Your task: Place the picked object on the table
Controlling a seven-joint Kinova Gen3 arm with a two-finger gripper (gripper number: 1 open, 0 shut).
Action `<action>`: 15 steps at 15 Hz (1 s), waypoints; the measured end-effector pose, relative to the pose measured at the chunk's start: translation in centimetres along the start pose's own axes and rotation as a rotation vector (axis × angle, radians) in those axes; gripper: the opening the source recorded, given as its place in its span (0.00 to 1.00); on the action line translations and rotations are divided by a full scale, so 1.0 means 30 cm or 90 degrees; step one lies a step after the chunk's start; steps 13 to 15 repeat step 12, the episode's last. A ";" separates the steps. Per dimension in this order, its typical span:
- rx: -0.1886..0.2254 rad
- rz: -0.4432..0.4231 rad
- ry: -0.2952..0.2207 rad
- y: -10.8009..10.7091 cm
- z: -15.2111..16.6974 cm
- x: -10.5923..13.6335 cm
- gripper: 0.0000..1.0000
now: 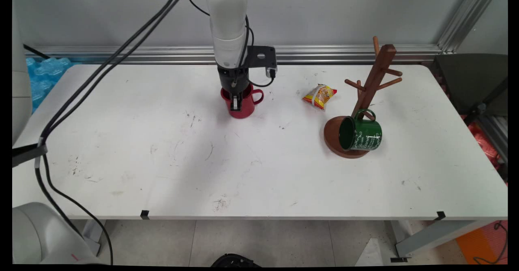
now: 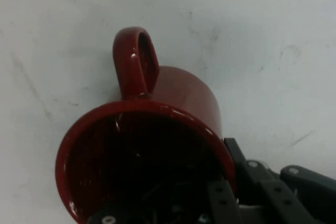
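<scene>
A red mug (image 1: 243, 103) stands upright on the white table (image 1: 162, 161), back of centre, its handle (image 1: 258, 96) pointing to the picture's right. My gripper (image 1: 236, 100) comes straight down onto it. One finger (image 1: 235, 101) lies against the outside of the near wall and the other reaches inside. In the hand view the red mug (image 2: 157, 129) fills the middle, handle (image 2: 136, 61) upward, and my gripper (image 2: 229, 179) straddles its rim at the lower right. The jaws look closed on the wall.
A yellow and red snack packet (image 1: 319, 96) lies to the mug's right. Further right a brown wooden mug tree (image 1: 375, 74) leans, with a green mug (image 1: 361, 134) hanging by its handle from a low peg above the round base. Black cables (image 1: 101, 68) hang across the left.
</scene>
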 end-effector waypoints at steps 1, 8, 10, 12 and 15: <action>-0.001 0.000 -0.004 -0.001 0.010 0.006 0.00; -0.014 0.006 -0.008 0.004 0.037 0.033 1.00; -0.018 0.008 -0.003 0.006 0.032 0.040 1.00; -0.024 0.009 0.004 0.009 0.015 0.046 1.00; -0.024 0.009 0.004 0.009 0.015 0.046 1.00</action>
